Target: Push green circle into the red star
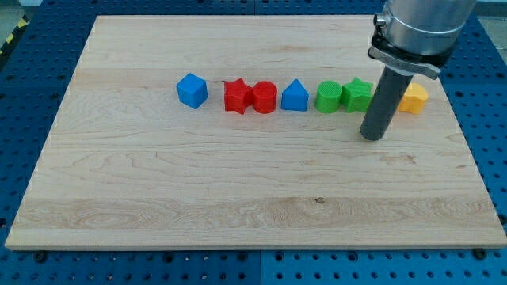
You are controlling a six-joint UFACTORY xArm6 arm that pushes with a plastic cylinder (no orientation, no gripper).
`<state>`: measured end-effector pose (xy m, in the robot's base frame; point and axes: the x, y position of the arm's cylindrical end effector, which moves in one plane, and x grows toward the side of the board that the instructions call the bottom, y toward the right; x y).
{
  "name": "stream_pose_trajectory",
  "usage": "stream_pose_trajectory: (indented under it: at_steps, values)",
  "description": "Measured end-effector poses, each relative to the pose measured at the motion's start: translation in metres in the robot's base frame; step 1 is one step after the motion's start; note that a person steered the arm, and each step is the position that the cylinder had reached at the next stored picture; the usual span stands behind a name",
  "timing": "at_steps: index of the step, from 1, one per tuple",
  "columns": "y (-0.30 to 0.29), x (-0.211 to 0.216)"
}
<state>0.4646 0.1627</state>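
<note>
In the one camera view, we are looking at a wooden board (158, 198) lying on a blue perforated table (24, 71), with a row of blocks sitting across its far half. From left to right we are seeing a blue cube (192, 90) standing apart, then the red star (236, 96) touching a red cylinder (264, 97), a blue block with a peaked top (295, 96) just beside that, then the green circle (327, 96) touching a green star (357, 95), and a yellow block (413, 98) farthest right, partly hidden behind the rod. Our arm is carrying no fingers, only the dark rod, so it is gripping nothing. My tip (372, 137) is resting on the board just near and right of the green star, well apart from the red star; the green circle is sitting three blocks right of the red star.
</note>
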Motion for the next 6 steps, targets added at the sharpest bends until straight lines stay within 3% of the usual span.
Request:
stream_pose_trajectory:
  at_steps: [2,6]
  values:
    - [-0.007,-0.012]
    - [-0.083,-0.127]
